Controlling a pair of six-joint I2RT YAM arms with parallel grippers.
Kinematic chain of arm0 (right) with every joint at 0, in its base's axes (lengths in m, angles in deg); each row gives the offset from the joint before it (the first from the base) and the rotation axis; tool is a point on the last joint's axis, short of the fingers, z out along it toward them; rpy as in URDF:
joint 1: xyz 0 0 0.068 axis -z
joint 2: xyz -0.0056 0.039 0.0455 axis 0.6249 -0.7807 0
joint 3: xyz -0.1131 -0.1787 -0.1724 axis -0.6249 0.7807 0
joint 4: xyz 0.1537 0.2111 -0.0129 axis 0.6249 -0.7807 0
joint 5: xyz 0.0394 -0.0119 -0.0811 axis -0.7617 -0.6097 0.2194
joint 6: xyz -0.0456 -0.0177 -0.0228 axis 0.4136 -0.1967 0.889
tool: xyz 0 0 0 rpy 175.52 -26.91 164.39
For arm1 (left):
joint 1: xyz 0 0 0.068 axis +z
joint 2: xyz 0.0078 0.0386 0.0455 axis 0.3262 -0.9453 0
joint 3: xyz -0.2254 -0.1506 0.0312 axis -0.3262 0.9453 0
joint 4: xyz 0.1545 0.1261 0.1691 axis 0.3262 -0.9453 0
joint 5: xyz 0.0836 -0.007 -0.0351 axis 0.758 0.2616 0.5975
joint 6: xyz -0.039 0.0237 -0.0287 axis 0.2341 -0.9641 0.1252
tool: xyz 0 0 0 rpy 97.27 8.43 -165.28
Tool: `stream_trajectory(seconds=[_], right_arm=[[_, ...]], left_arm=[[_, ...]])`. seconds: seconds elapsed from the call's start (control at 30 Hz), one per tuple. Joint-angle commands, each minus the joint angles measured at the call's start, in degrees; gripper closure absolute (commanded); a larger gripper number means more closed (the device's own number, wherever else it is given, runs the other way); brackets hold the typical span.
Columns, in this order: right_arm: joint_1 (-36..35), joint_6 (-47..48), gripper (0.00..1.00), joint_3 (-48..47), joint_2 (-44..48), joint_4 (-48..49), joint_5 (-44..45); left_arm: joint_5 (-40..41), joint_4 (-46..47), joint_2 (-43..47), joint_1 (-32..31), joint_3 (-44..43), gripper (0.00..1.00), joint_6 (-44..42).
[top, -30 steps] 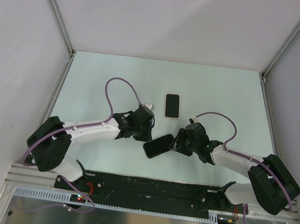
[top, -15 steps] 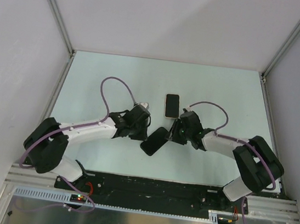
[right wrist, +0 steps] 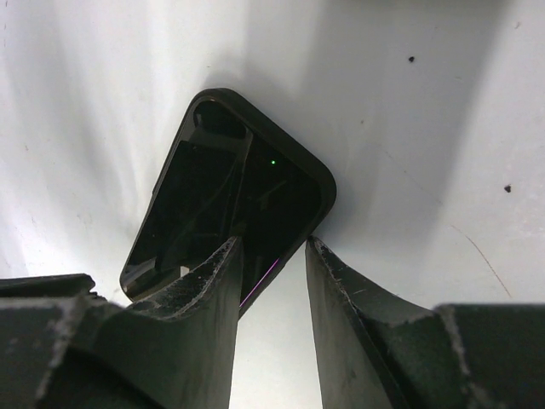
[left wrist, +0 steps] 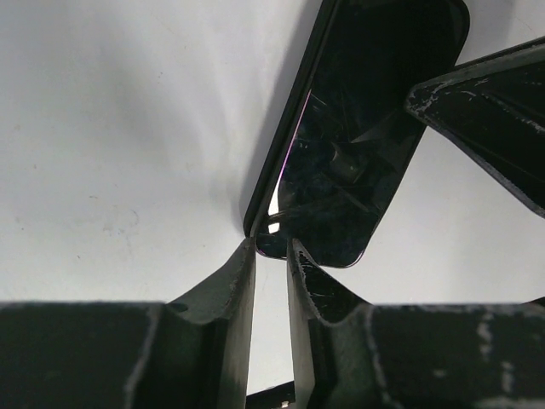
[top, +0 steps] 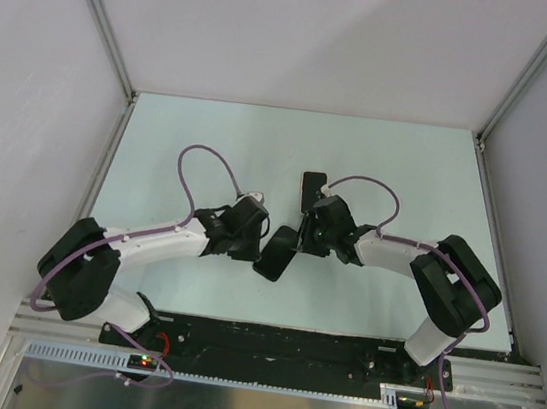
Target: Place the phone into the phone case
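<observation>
**A:** Step in hand?
**B:** Readying the case. The left gripper is slightly open at a corner of the glossy black case, which is tilted above the matt table. The right gripper straddles its rimmed end – grip not discernible. The phone lies flat just beyond.
**A:** Next?
**B:** Lay the case hollow-up – then fetch the phone

The phone sits between both arms, the phone case behind.

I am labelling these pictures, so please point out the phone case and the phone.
phone case (right wrist: 271, 194): right wrist view, its inner floor
phone (top: 314, 182): top view, its far end beyond the right arm
</observation>
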Motion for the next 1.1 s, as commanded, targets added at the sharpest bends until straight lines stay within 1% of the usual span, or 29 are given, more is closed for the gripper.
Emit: stream_trajectory(seconds=[0.0,1.07], right_arm=[[-1.2,0.5,0.6,-1.8,-0.8,0.5,-1.0],[-2.0,0.4,0.61,-1.2,-1.2,0.0,-0.5]], left_arm=[[0.7,0.4,0.3,-0.9,-0.1,0.76,1.2],[2.8,0.5,-3.8,-2.4,-0.1,0.77,2.4]])
